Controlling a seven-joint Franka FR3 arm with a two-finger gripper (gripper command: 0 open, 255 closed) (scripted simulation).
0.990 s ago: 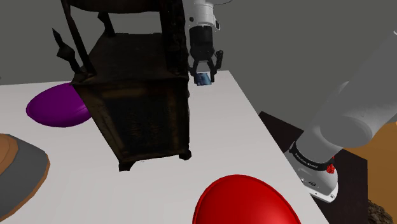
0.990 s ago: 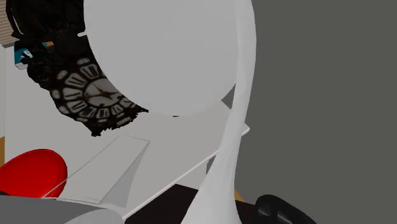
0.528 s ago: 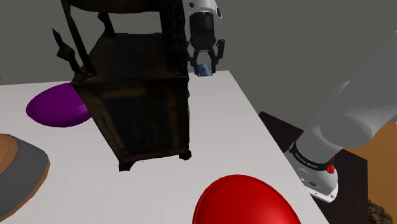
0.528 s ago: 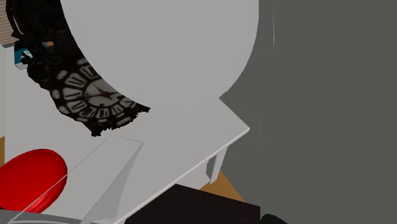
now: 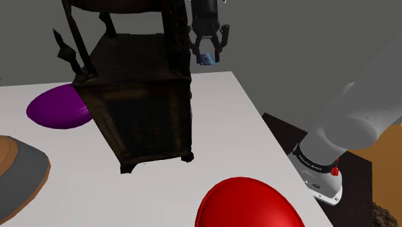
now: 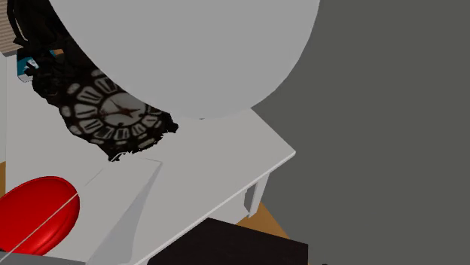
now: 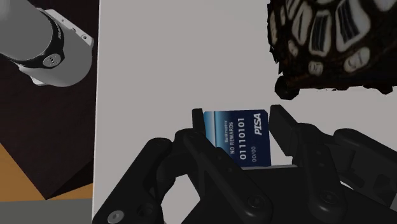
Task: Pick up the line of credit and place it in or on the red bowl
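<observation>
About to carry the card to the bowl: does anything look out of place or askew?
The dark clock stands upright on the table. The card is clasped straight in the gripper. Nothing stands out.

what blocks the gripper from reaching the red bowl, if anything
Probably yes, reachable: the gripper, shut on the blue card, hangs over the table's far edge, and bare table runs to the red bowl.
</observation>
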